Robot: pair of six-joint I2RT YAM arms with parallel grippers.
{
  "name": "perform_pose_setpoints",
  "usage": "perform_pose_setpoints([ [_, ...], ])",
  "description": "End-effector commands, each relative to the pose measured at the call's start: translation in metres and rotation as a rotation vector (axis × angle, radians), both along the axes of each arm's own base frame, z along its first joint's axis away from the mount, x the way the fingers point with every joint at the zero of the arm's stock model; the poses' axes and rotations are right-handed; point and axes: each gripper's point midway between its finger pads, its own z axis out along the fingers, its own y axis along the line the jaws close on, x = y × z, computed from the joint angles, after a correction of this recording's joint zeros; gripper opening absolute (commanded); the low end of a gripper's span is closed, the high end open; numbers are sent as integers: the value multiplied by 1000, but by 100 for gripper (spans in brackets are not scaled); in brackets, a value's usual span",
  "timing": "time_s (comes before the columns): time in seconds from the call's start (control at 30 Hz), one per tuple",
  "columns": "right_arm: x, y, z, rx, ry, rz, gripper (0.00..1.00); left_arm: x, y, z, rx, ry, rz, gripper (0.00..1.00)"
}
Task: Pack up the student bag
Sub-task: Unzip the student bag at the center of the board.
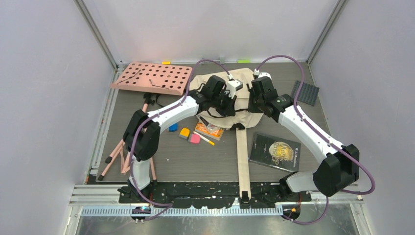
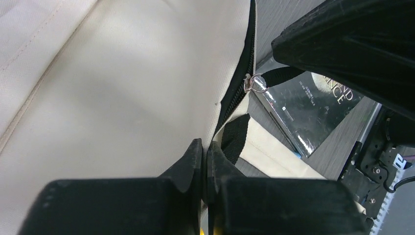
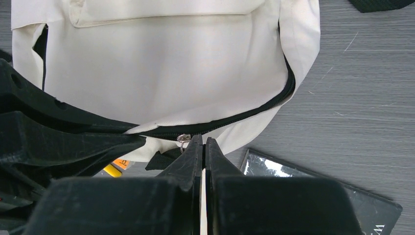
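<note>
Bag (image 1: pixel 243 81) lies flat at far middle of table (image 1: pixel 205 161), both arms over it. Step: opening the zip. Right tool (image 3: pixel 203 142) pressed together, pinching the black zip tab (image 2: pixel 279 74) by the look of it. Left tool (image 2: pixel 203 147) pressed together at bag edge beside the zip; fabric caught or not, cannot tell. Book (image 1: pixel 274 151) and small items (image 1: pixel 190 135) lie outside. Next: drag tab along the track, left bracing the cloth.

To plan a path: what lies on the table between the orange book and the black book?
In the top view, a long beige strap of the student bag lies between the orange book and the black book.
</note>
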Motion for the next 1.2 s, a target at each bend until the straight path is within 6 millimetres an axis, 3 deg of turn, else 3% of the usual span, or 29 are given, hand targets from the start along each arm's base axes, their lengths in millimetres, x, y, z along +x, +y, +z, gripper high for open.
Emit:
perform_pose_setpoints([
  [0.0,11,-8,27,-4,-74,-50,1,-3,1,29,-27,-57,-2,0],
  [0.5,15,-38,34,-127,-95,-172,1,-19,46,13,101,-107,76,0],
  [0.83,14,-61,24,-177,-62,-246,1,-34,79,-5,183,-109,115,0],
  [1.07,18,-62,14,-167,-29,-239,1,-41,94,-11,233,-115,113,0],
  [1.17,20,-50,13,-127,-28,-181,1,-42,92,-6,222,-114,106,0],
])
